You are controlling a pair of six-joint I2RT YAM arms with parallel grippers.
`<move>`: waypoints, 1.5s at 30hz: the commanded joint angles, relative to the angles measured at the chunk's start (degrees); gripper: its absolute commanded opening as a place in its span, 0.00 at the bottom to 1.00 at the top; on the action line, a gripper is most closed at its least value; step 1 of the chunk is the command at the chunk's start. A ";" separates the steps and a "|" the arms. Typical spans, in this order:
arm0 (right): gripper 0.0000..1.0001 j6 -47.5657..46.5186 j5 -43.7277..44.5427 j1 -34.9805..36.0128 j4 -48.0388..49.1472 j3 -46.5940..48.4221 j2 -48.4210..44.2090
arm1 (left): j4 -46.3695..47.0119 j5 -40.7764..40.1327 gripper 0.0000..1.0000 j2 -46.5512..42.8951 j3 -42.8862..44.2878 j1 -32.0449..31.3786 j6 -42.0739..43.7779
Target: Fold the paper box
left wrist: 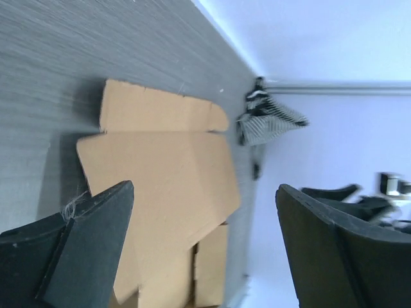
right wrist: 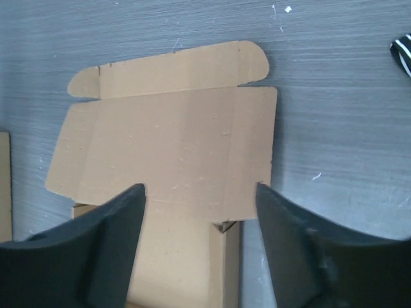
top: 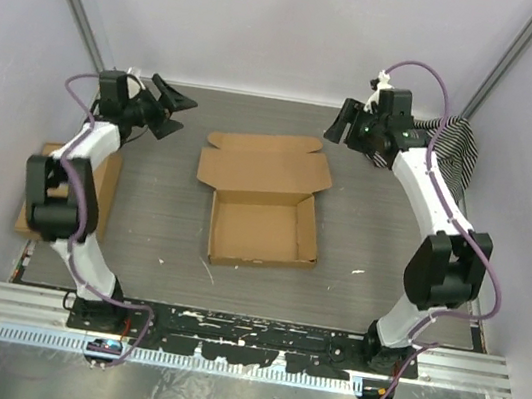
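We found the paper box (top: 264,228) at centre frame half folded, tray walls (top: 214,227) up but lid (top: 266,167) flat and unclosed above it, while the left gripper (top: 180,115) and right gripper (top: 338,125) hovered spread and empty at upper left and upper right.

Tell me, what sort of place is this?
Probably a robotics lab test cell: a left arm and a right arm bolted to a metal rail at a grey table, enclosed by plain white walls, with a paper box lying open between them.
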 commanded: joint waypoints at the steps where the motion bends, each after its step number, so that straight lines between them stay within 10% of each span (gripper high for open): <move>1: 0.80 4.50 -10.77 -3.75 6.20 1.30 4.61 | 41.13 22.64 0.98 15.19 -6.55 3.05 -30.58; 4: 0.83 3.78 -11.41 -4.50 0.29 6.89 9.95 | 33.01 20.34 0.98 14.41 -5.83 2.83 -26.03; 6: 0.82 2.94 -10.51 -4.56 -3.45 9.15 12.71 | 6.02 11.65 0.98 10.42 0.26 2.08 -8.83; 9: 0.80 2.96 -6.45 -4.61 -3.58 8.26 12.13 | -28.34 -25.86 0.98 2.79 14.29 -5.51 22.43; 12: 0.75 4.43 -4.19 -4.57 -0.61 5.95 9.33 | -23.75 -47.09 0.98 -4.94 12.05 -13.82 27.60; 16: 0.37 4.63 -10.98 -4.73 0.84 5.60 10.50 | -6.81 -27.62 0.85 -8.78 0.49 -6.72 12.88; 18: 0.33 2.58 -12.41 -4.87 -3.53 9.27 13.79 | -1.80 -15.91 0.08 -7.08 -2.07 -3.68 10.09; 19: 0.36 1.98 -12.70 -4.87 -4.57 10.28 14.91 | -6.74 -14.95 0.01 -5.40 0.79 -3.66 12.22; 25: 0.72 0.81 -12.00 -5.00 -6.71 13.99 19.58 | -28.78 -18.55 0.11 6.42 17.32 -7.92 23.77; 29: 0.74 -0.57 -13.62 -5.12 -12.00 18.95 25.37 | -31.69 -14.59 0.32 11.48 20.80 -7.92 23.30; 45: 0.71 -4.52 -5.30 -0.23 -8.21 -9.79 0.74 | -29.34 -10.61 0.35 12.59 16.41 -8.46 21.59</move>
